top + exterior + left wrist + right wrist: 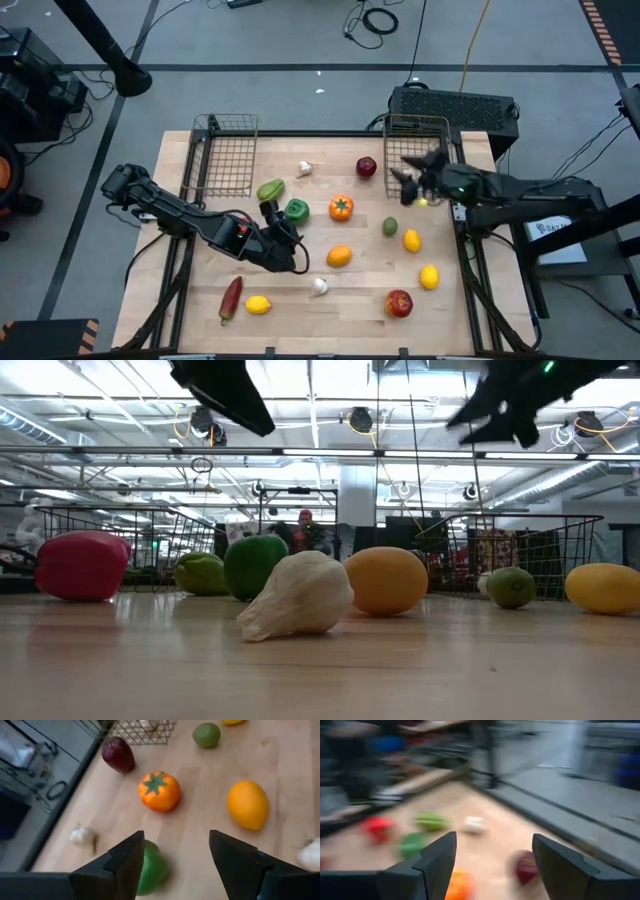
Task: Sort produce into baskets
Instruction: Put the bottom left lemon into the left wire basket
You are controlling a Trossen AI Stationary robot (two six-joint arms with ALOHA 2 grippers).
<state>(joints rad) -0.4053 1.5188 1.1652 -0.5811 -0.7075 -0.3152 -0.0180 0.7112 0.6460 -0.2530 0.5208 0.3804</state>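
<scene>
Produce lies scattered on the wooden table (200,290): a dark green pepper (296,209), a light green pepper (270,190), an orange tomato-like fruit (341,207), an orange (339,256), two garlic bulbs (305,168) (319,286), red apples (366,166), lemons and a lime. Two wire baskets (225,155) (420,145) stand at the far edge. My left gripper (175,860) hovers open above the dark green pepper (152,867). My right gripper (494,862) is open and raised by the near end of the right basket, with nothing between its fingers.
A red chili (231,297), a lemon (258,305) and a red apple (399,302) lie near the front edge. More lemons (411,239) (429,276) and a lime (390,226) lie at the right. A black box (455,108) sits behind the right basket.
</scene>
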